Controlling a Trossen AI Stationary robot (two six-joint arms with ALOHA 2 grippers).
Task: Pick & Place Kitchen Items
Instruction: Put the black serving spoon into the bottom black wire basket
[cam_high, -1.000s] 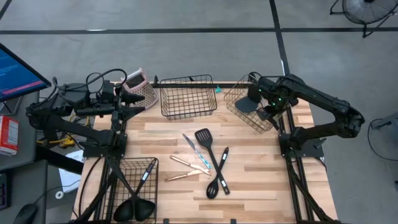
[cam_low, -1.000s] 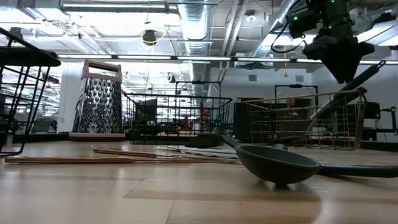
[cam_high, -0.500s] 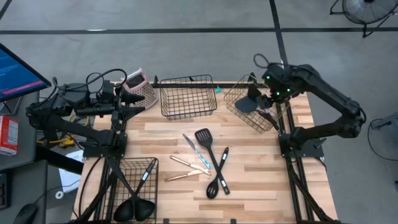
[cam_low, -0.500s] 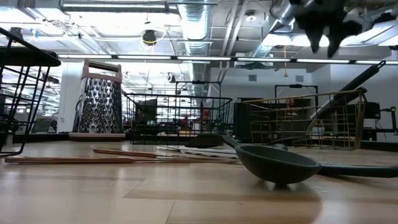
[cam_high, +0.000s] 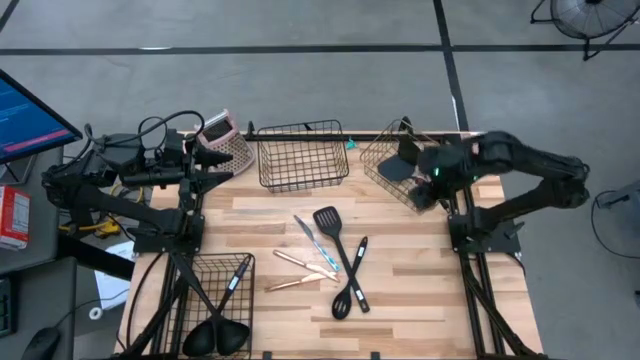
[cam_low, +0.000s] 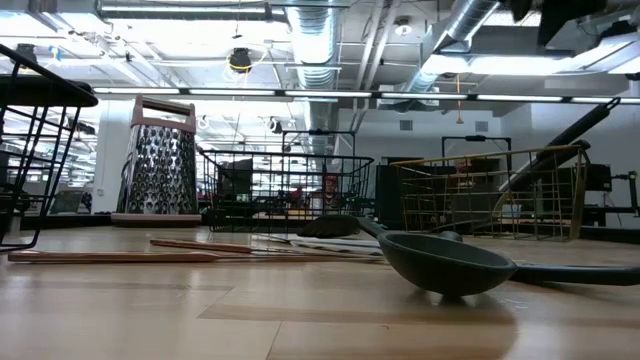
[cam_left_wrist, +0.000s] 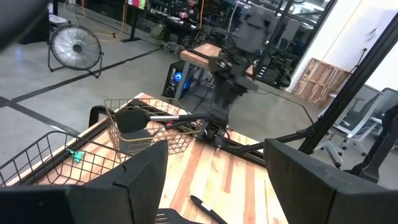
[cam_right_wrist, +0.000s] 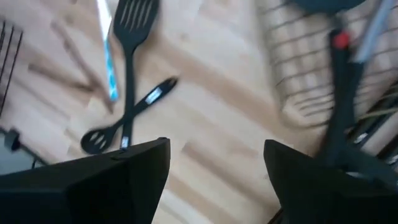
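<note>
In the low view, the right pincer is cut off by the picture's top edge, so only dark fragments are seen. The long handle of the dark grey slotted spatula is cut off at the right edge. In the right wrist view, the copper wire basket (cam_right_wrist: 311, 81) and the black utensil with a red mark (cam_right_wrist: 339, 93) are blurred and cut off; their type cannot be told.
</note>
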